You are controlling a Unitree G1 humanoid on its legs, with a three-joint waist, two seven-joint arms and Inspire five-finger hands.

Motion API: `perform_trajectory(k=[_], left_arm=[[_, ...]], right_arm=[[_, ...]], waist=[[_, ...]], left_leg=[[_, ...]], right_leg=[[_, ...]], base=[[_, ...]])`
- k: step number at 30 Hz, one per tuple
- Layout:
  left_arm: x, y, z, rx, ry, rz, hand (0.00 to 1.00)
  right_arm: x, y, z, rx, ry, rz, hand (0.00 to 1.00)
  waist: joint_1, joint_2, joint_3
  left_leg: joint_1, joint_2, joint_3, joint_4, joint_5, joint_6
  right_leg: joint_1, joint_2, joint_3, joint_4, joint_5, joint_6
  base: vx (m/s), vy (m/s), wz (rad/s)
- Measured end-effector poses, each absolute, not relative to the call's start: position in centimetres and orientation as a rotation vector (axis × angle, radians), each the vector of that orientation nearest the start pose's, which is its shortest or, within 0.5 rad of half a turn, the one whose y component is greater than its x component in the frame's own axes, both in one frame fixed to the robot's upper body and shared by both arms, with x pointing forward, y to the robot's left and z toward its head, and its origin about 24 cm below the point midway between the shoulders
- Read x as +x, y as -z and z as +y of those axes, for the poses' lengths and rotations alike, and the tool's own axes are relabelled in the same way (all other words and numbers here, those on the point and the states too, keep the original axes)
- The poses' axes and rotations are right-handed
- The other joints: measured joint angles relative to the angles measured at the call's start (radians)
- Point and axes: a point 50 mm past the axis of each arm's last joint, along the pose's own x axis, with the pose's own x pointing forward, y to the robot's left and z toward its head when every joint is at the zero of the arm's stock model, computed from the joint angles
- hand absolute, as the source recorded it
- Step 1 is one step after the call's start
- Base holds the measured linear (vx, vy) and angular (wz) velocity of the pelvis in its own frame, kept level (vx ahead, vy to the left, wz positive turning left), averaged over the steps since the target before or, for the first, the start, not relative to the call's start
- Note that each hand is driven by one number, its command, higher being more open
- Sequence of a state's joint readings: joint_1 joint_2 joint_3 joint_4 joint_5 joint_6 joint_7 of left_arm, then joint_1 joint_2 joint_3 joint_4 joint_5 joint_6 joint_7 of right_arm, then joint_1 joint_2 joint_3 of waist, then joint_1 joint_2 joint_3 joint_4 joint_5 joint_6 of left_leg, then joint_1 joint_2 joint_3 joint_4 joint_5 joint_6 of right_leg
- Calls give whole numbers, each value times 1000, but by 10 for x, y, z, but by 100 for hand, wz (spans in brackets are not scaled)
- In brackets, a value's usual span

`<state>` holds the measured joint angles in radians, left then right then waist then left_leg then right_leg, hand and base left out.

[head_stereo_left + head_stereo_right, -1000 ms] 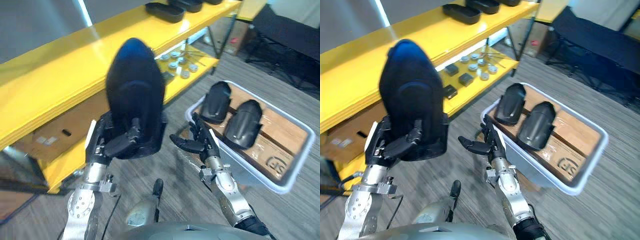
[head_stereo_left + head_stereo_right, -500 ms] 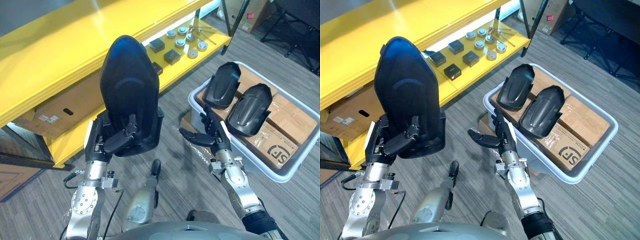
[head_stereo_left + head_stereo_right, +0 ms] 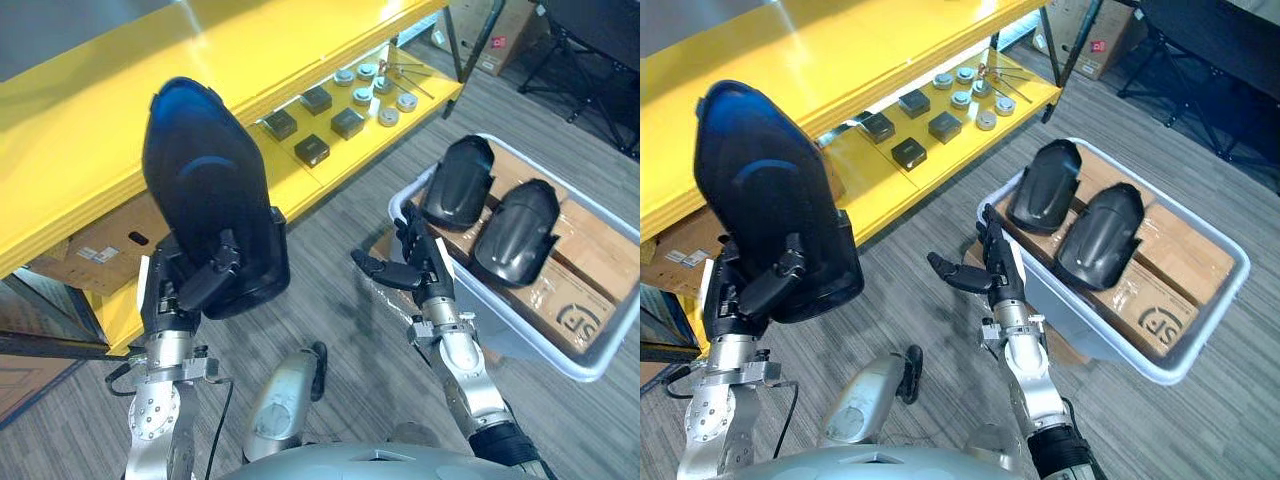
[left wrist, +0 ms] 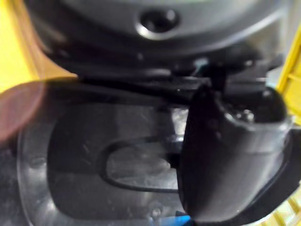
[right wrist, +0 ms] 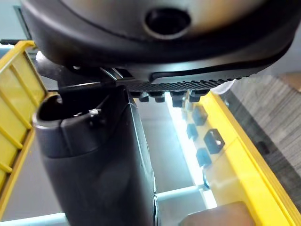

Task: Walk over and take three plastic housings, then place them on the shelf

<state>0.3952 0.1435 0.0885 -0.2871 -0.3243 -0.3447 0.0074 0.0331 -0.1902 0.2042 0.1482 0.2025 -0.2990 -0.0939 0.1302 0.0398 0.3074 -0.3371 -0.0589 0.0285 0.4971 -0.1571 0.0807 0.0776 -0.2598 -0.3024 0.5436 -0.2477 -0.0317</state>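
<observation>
While left hand (image 3: 170,290) clasps a glossy, teardrop-shaped housing (image 3: 205,190), right hand (image 3: 420,272) hangs relaxed.

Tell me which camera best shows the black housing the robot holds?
The right eye view: the whole plastic housing stands in the left hand, outline clear. The left eye view matches it. The left wrist view gives a close patch; the right wrist view faces the yellow shelf.

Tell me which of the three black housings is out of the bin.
The housing gripped upright in the left hand, near the yellow shelf. The other two housings lie side by side in the white bin.
</observation>
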Motion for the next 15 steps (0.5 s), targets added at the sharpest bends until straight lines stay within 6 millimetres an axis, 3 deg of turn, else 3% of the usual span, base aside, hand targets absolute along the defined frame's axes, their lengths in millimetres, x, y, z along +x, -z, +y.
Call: perform_trajectory(k=[1,3,6,8,10,12,15], left_arm=[[168,-70,216,-108,-186,-284,0],[169,-74,219,-101,-201,-301,0],[170,-75,219,-129,-208,-310,0],[173,-77,219,-137,-210,-324,0],[179,-78,216,-146,-200,-341,0],[181,-76,216,-147,-201,-341,0],[180,-77,218,-141,-209,-349,0]], right_arm=[[240,-25,-149,32,-64,-88,100],[241,-30,-149,42,-62,-134,100],[243,-47,-156,31,-46,-235,100],[244,-69,-166,-1,-18,-350,100],[250,-96,-181,-30,34,-480,100],[253,-113,-191,-45,70,-553,100],[254,-127,-194,-57,74,-613,100]], waist=[[-3,-2,-2],[-4,-11,-7],[-5,-3,-14],[-17,10,-23],[-27,14,-24],[-32,16,-25],[-42,23,-31]], left_leg=[[8,-2,-8,-20,4,7],[60,-22,-32,-96,27,12],[138,-55,-76,-191,50,29],[174,-77,-124,-240,68,37],[249,-111,-179,-272,78,45],[323,-130,-231,-270,63,33],[363,-130,-291,-178,-11,-14]], right_leg=[[-44,-8,15,62,35,4],[-118,2,40,132,16,48],[-171,52,43,28,-7,56],[-254,99,67,-36,-4,59],[-359,115,129,-86,27,100],[-412,102,149,-144,63,141],[-420,117,162,-202,130,109]], base=[[186,217,30],[223,172,30],[265,131,47],[209,47,74],[246,0,92],[331,-72,93],[293,-85,99]])
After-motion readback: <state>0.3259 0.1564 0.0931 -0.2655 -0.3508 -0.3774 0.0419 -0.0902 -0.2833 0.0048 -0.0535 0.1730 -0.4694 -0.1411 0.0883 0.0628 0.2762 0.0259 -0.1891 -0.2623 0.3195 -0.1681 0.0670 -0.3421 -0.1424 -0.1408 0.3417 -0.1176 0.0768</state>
